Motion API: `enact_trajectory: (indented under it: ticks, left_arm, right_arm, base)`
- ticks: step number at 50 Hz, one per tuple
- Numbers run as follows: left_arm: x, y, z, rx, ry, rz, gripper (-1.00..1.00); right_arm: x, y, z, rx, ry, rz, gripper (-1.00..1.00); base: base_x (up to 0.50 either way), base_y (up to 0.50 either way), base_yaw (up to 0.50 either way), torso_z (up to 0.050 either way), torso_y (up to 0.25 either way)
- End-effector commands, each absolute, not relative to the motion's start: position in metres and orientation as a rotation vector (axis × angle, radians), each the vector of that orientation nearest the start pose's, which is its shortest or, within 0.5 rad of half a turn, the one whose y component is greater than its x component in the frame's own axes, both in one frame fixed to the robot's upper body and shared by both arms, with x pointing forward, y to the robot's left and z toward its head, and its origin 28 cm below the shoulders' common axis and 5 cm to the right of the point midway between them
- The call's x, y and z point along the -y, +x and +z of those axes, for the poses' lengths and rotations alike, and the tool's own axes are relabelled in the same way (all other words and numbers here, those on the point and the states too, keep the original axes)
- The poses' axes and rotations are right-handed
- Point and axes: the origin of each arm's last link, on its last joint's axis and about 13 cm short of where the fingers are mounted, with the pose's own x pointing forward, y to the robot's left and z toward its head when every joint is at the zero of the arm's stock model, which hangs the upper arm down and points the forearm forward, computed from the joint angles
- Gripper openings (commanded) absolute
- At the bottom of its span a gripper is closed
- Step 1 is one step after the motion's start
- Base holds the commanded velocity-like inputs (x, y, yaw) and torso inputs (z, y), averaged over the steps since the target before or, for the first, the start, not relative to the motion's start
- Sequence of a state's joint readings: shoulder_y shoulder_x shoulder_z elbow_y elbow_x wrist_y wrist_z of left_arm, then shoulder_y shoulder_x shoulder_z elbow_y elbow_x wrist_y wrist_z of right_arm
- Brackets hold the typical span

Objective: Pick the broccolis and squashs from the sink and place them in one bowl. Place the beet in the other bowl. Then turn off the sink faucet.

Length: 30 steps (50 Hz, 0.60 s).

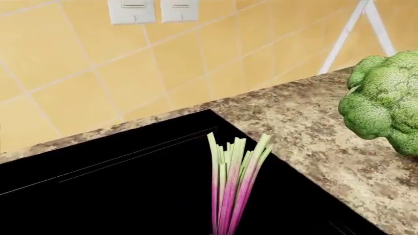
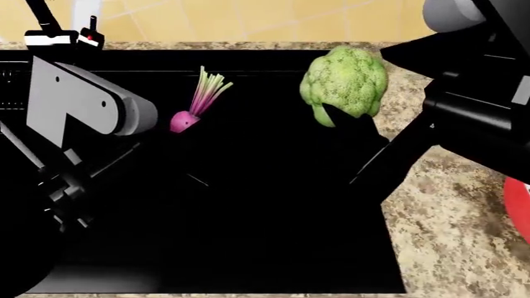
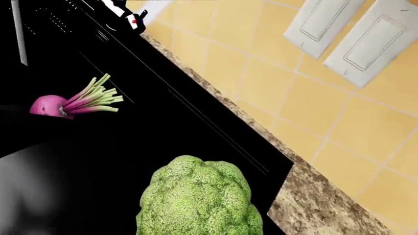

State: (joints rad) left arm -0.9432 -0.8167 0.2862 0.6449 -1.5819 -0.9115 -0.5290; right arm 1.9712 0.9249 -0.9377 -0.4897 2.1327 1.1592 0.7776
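The right gripper (image 2: 352, 124) is clamped on the lumpy light green broccoli (image 2: 344, 82), holding it up over the right edge of the big shiny black sink (image 2: 265, 248), likely so it can be carried to a bowl. The left gripper (image 2: 170, 133) looks to be closed around the small pink beet (image 2: 183, 121), whose pale green and pink stalks (image 1: 234, 186) point up toward the back wall; the beet hangs above the black basin, near the back. The left jaws are dark against the dark sink, so the grip is hard to see clearly. The black faucet with its red-marked lever (image 2: 87, 37) stands at the back left corner. No squash shows in any view. At the right edge, a red rim (image 2: 520, 208) peeks in, cut off; it may be a bowl. The speckled stone counter (image 2: 447, 217) lies beside the sink.
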Motion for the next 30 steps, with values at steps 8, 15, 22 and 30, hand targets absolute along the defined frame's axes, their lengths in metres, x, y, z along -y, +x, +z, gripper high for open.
enact_trajectory:
  ticks: [8,15,22,30]
  left_arm:
    - [-0.2367,0.2095,0.2753,0.026,0.067,-0.561,-1.0]
    - [-0.2356,0.2097,0.2763,0.027,0.07,-0.561,-1.0]
    - [-0.2326,0.2102,0.2769,0.026,0.072,-0.576,-1.0]
    - [-0.2323,0.2101,0.2769,0.027,0.075,-0.577,-1.0]
  right_arm:
    - [0.1315,0.1658,0.3773,-0.072,-0.552,0.485,-1.0]
    - [0.1336,0.1634,0.3776,-0.073,-0.553,0.479,-1.0]
    - [0.1365,0.1591,0.3767,-0.068,-0.538,0.475,-1.0]
    - [0.1376,0.1567,0.3764,-0.069,-0.536,0.466,-1.0]
  base:
    - [0.0,-0.5,0.0,0.0,0.0]
    - [0.0,-0.5,0.0,0.0,0.0]
    - [0.0,-0.5,0.0,0.0,0.0]
    - [0.0,-0.5,0.0,0.0,0.003]
